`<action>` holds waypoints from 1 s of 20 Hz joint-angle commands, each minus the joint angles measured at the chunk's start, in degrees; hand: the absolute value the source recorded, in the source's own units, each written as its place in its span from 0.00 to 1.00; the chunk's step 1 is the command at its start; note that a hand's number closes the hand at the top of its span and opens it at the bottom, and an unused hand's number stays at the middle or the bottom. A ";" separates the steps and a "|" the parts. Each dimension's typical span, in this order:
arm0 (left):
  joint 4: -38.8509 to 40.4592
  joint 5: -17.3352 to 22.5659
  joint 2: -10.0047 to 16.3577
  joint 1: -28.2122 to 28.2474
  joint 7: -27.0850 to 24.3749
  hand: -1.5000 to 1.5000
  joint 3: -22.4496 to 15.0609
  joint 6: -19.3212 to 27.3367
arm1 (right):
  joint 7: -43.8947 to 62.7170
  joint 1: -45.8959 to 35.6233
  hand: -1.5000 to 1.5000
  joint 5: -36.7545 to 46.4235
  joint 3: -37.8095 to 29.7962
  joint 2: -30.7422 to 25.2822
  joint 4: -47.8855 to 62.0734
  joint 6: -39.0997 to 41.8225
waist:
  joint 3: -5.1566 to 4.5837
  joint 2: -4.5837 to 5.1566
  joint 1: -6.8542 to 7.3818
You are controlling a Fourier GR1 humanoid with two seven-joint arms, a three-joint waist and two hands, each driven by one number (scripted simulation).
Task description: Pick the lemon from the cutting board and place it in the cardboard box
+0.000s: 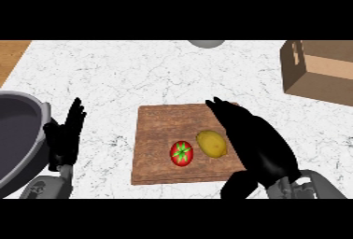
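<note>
Finding: the lemon (pixel 212 144) lies on the cutting board (pixel 165 126), right of centre, with a tomato (pixel 181 152) just beside it on its left. The two look close to touching.

The right hand (pixel 258 144) is over the board's right edge, just beside the lemon, fingers straight and thumb spread. It is open and holds nothing. The left hand (pixel 66 135) rests open at the left of the table (pixel 124 74), fingers up, next to a dark pot (pixel 17 135).

The cardboard box (pixel 324 79) stands well apart at the far right, its opening not clearly in view.

Assessment: the step in hand is the grasp, not yet made. To do it well, the hand should close from the lemon's right side, with the thumb on the near end. That keeps the fingers out of the narrow gap by the tomato, so it isn't nudged. Lift straight up before swinging towards the box.
</note>
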 commanded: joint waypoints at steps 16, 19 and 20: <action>0.10 -2.50 -1.93 1.05 -0.14 0.50 2.68 -1.69 | 7.63 1.27 0.00 11.63 0.97 11.32 8.27 5.34 | 0.02 -0.01 -0.19; 0.62 -3.36 -3.65 2.01 -1.34 0.50 1.67 -1.44 | 9.13 -0.25 0.00 11.21 -0.89 11.84 8.12 8.28 | 0.01 -0.06 -0.19; 1.29 -3.12 -2.84 2.03 -2.31 0.50 2.70 -2.27 | 4.21 2.38 0.00 14.22 -0.13 10.97 11.86 3.91 | 0.02 0.03 -0.12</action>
